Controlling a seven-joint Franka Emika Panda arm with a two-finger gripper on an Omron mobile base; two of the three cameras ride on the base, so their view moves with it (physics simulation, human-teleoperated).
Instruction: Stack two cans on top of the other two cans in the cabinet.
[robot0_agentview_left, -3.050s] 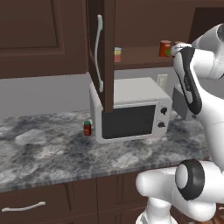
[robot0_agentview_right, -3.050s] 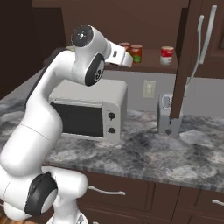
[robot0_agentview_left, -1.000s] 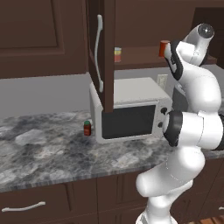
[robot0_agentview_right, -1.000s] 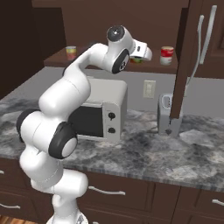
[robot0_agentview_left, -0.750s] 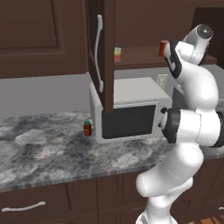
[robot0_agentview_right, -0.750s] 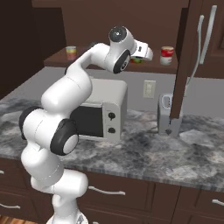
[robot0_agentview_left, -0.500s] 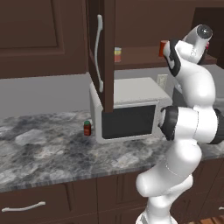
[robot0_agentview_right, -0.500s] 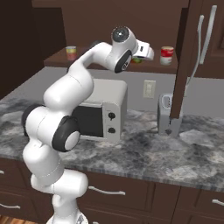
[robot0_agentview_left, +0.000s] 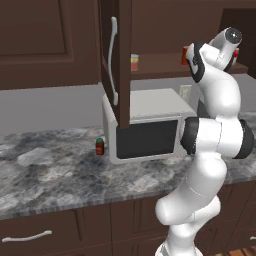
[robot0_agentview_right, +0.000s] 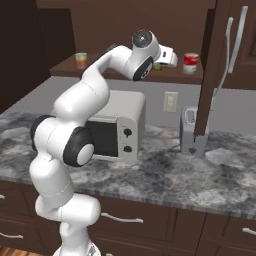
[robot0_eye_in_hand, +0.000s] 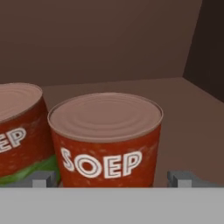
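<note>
Red-orange can is standing upright on the cabinet shelf, dead ahead of the end effector. Its fingertips are sitting apart, flanking the can, not yet gripping.

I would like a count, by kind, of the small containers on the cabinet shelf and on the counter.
Red-orange cylindrical SOEP cans with pale tops: 2
Can with yellow-and-red label: 1
Red can with white band: 1
Small red green-capped bottle: 1
Total: 5
</note>
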